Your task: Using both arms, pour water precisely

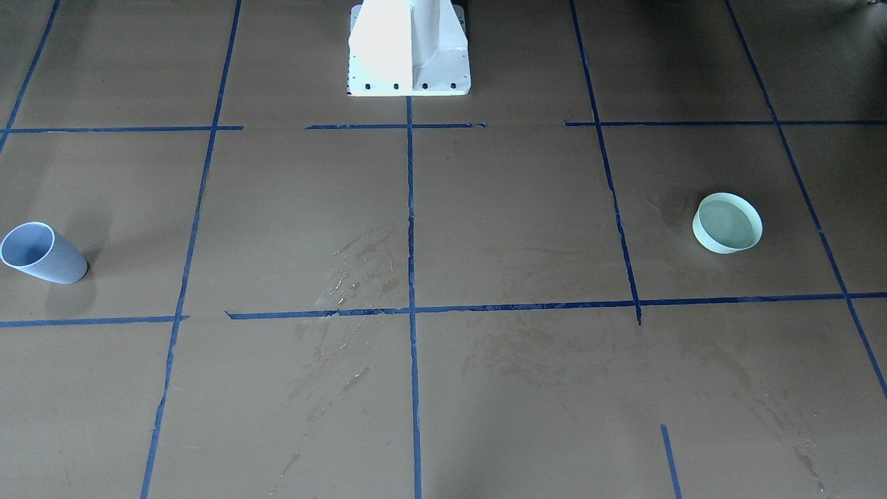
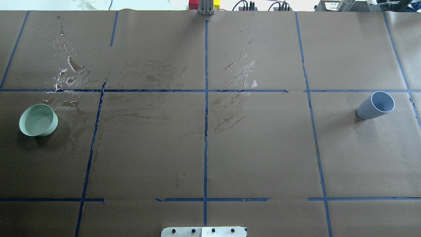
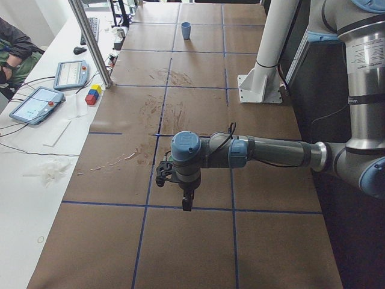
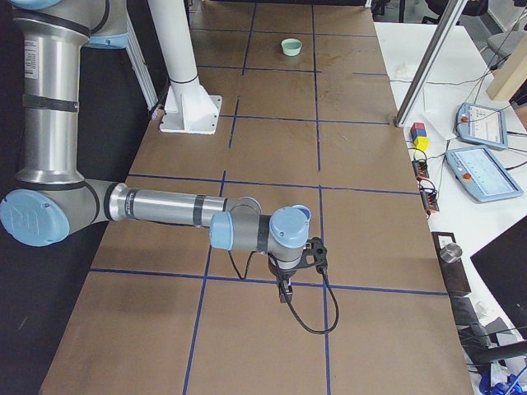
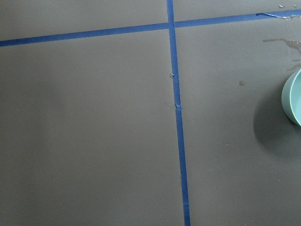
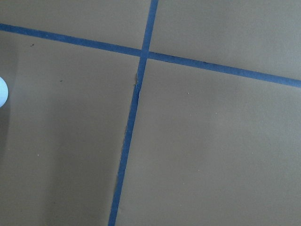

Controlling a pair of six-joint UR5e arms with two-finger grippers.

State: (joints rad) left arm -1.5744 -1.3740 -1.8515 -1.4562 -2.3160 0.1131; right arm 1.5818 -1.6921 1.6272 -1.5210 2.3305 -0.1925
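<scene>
Brown paper (image 2: pixel 263 148) crossed by blue tape (image 2: pixel 205 131) is shown overhead and from the front. The left gripper (image 3: pixel 187 203) and right gripper (image 4: pixel 285 290) are caught only by the side views, so released or clenched cannot be told. The water (image 1: pixel 729 225) is held, flat and pale green, in a bowl (image 1: pixel 701 239) on the robot's left, well apart from a grey-blue cup (image 1: pixel 43 253).
</scene>
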